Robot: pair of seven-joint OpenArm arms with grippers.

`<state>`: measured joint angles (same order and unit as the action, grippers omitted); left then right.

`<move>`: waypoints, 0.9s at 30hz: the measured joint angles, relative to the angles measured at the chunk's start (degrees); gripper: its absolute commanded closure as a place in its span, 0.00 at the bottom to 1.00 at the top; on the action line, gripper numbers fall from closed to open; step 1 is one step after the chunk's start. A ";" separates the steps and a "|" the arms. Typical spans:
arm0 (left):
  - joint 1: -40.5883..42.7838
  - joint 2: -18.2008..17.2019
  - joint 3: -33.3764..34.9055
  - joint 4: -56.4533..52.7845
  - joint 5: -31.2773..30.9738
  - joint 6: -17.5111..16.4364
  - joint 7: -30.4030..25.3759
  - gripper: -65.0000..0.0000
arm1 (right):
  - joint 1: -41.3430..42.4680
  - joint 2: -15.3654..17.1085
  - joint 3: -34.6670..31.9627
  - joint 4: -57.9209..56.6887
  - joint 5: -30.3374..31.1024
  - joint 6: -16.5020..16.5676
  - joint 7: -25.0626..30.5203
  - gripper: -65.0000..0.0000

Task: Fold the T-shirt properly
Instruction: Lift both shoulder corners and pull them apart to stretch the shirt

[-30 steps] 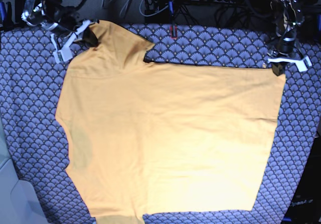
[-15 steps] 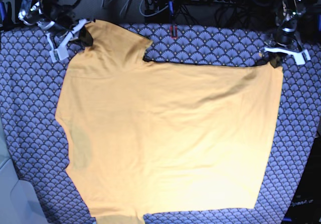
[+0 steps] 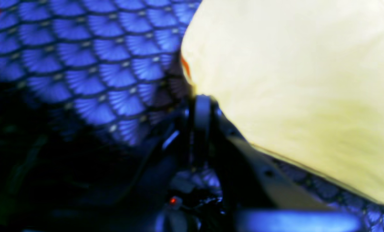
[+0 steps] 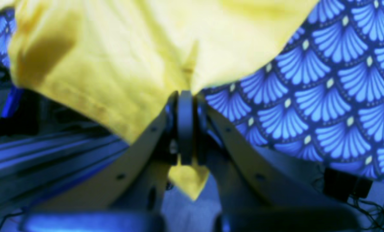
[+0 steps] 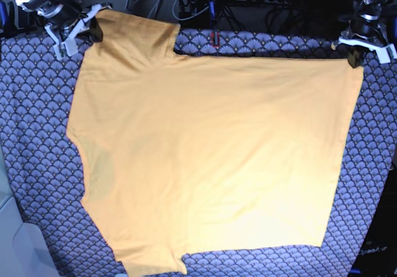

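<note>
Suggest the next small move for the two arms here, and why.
Probably lower both corners onto the cloth and release. The right gripper and left gripper each pinch a far corner of the T-shirt, which looks spread nearly flat.

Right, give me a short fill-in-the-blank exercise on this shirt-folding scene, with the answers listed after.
1. The T-shirt lies spread on a cloth with a blue ____ pattern.
2. The right gripper is ____ on the shirt's fabric.
3. In the base view the left gripper holds the shirt's far ____ corner.
4. The colour of the shirt is ____.

Missing words: scallop; shut; right; yellow-orange
</note>
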<state>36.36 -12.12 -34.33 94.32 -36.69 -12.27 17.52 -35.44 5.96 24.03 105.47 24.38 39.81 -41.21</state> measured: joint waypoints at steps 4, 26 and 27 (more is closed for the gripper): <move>1.29 -0.04 -0.09 0.17 0.02 -0.20 0.09 1.00 | -2.60 -1.38 0.07 1.97 -0.09 0.00 1.97 1.00; 0.72 -0.11 -0.11 3.15 0.61 0.04 3.41 1.00 | -2.56 -2.36 0.94 5.16 0.24 0.13 7.67 1.00; -0.35 -0.09 -0.11 3.04 0.59 0.02 5.09 1.00 | -1.20 -2.36 1.55 5.33 0.39 0.11 5.86 1.00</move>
<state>36.01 -12.21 -34.44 97.36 -36.10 -12.25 22.61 -36.64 3.60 25.58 110.80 24.77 39.92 -35.35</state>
